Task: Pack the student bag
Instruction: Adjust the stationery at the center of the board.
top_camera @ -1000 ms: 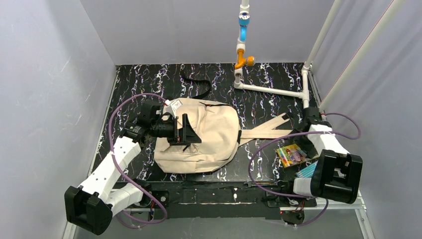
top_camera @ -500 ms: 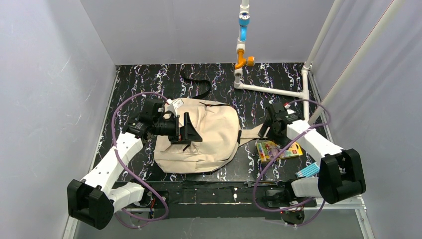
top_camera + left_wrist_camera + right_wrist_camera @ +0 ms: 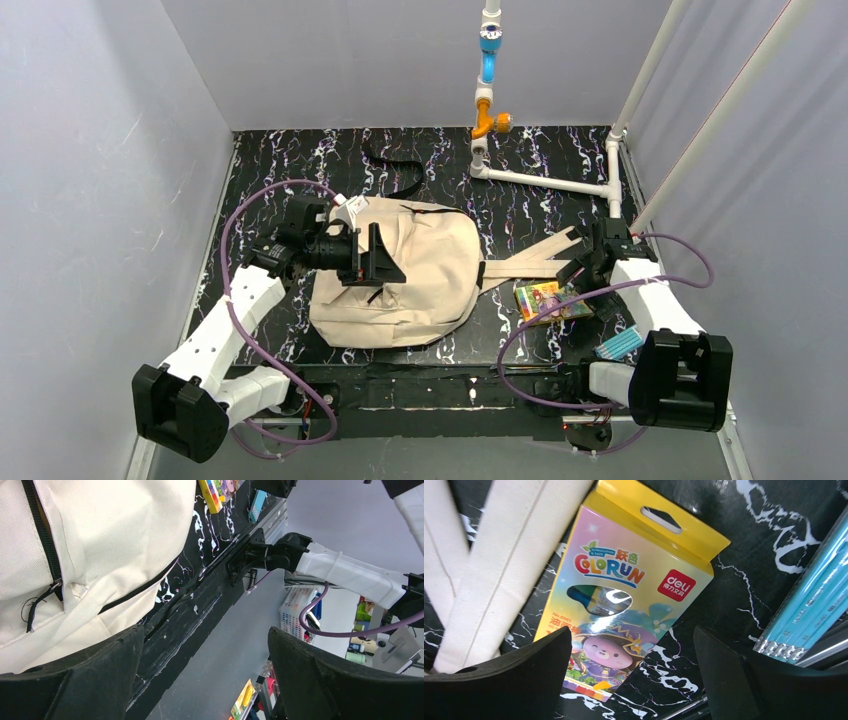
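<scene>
From where I stand, the student bag [image 3: 400, 275] lies flat on the black, white-veined surface [image 3: 300, 160], left of the middle. Its beige straps [image 3: 530, 262] trail off to the right, and a black loop [image 3: 395, 172] curls on the surface beyond the bag's far edge.

The left pincer [image 3: 375, 262] hangs over the bag's left part with its fingers well apart and nothing between them. In its own camera a black zipper [image 3: 42, 535] runs down the pale fabric, and a loose thread dangles at the slider.

The right pincer [image 3: 585, 262] sits above the straps' ends and a flat crayon box [image 3: 550, 298]. Its fingers are also spread wide and empty. In the wrist view the box [image 3: 624, 595] lies on the surface beneath the gap between the two black fingers [image 3: 514, 680], just beside one strap.

The box has a yellow rim with a hang slot. "COLORUN" is printed in mixed colours, Chinese characters sit beside it, and a red badge reads "deli". A cartoon bear in a wizard hat is drawn below a small window. There is a line of print down the left edge, but I cannot read it.

A bundle of light blue pencils [image 3: 809, 605] lies to the right of the box, apart from it. Their lettering is too small to make out.
</scene>
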Robot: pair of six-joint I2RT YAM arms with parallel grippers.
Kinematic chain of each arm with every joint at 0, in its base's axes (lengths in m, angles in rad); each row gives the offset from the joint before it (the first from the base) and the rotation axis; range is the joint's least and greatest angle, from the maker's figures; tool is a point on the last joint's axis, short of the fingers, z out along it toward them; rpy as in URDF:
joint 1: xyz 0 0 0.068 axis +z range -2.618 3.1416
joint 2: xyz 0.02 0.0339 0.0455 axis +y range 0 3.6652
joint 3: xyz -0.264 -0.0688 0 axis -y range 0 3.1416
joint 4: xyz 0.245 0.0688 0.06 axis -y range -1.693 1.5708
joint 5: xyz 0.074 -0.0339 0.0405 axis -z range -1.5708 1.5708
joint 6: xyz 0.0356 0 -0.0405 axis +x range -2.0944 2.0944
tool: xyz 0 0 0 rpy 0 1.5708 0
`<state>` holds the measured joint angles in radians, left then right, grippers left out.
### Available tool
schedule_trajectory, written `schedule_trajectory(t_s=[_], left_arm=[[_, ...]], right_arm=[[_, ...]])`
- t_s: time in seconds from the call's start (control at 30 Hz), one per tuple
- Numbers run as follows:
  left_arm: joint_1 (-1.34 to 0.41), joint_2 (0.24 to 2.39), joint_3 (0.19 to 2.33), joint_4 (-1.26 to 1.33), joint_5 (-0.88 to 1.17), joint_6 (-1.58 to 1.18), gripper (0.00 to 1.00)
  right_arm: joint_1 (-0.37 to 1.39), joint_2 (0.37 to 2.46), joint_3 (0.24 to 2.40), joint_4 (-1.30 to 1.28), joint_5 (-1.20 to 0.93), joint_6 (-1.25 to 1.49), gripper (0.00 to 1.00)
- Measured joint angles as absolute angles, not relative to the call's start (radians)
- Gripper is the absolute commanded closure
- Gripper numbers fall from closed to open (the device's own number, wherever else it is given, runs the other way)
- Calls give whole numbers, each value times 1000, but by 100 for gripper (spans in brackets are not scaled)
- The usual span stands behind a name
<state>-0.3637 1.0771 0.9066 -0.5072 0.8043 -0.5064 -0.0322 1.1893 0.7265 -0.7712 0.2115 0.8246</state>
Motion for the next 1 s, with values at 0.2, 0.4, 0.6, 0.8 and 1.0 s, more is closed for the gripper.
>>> schedule_trajectory(t_s=[0.2, 0.4, 0.6, 0.8, 1.0], left_arm=[[-364, 1077, 968, -560, 799, -469, 6], [-364, 1075, 1009, -604, 782, -442, 5], [-364, 1076, 1009, -620, 768, -441, 5], [-364, 1076, 1009, -636, 767, -437, 5], [-364, 1076, 1009, -637, 767, -427, 5]], right_arm=[[-40, 1211, 664, -697, 157, 828, 2], [-40, 1234, 657, -650, 147, 829, 2], [-40, 1258, 661, -645, 146, 847, 2], [-44, 1279, 678, -654, 136, 880, 3], [-43, 1300, 680, -609, 24, 823, 8]])
